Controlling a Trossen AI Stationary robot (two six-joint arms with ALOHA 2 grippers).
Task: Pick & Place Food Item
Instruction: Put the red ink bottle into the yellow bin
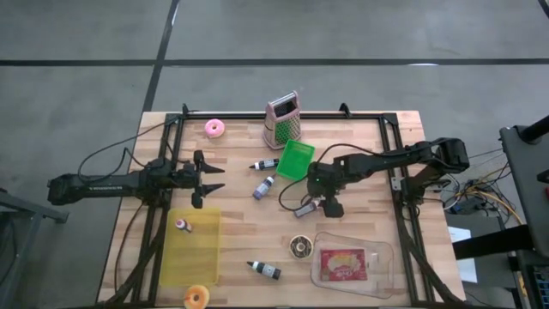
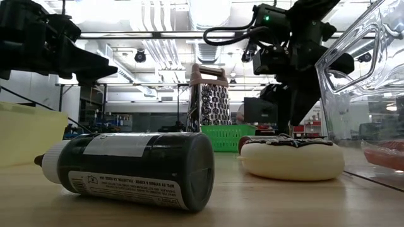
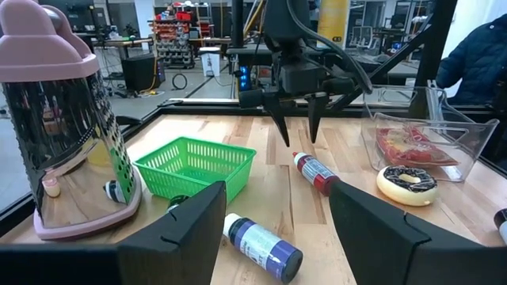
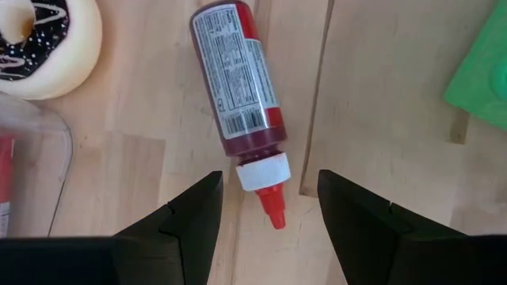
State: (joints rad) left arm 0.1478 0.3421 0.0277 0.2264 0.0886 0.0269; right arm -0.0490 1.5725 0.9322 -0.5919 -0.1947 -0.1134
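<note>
- Left end effector (image 1: 208, 178) at 9 o'clock of table (image 1: 360, 154), fingers spread, pinching nothing, above bare wood.
- Pink donut (image 1: 214, 129) near far-left corner, 11 o'clock.
- Yellow tray (image 1: 202, 253) at 7 o'clock, small pink-capped bottle (image 1: 183, 226) on its far end.
- Orange donut (image 1: 196, 297) at near edge, just past tray's near end.
- Dark bottle (image 1: 265, 270) lying at 6 o'clock.
- Grater (image 1: 282, 120) upright at 12 o'clock, pink handle on top.
- Two small bottles lying near centre: green-labelled bottle (image 1: 262, 163), purple bottle (image 1: 264, 186).
- Green basket (image 1: 296, 160) just right of them, beside grater.
- Red sauce bottle (image 4: 242, 91) lying flat on wood just right of centre, nozzle toward right end effector.
- Right end effector (image 1: 328, 204) hanging over red sauce bottle, fingers spread either side of nozzle tip, not touching it.
- Chocolate-iced donut (image 1: 300, 247) on table at 5 o'clock, beside clear container (image 1: 377, 257).
- Clear container holds a red packet (image 1: 342, 264).
- Person in dark sleeve (image 3: 483, 55) beyond table in left wrist view.
</note>
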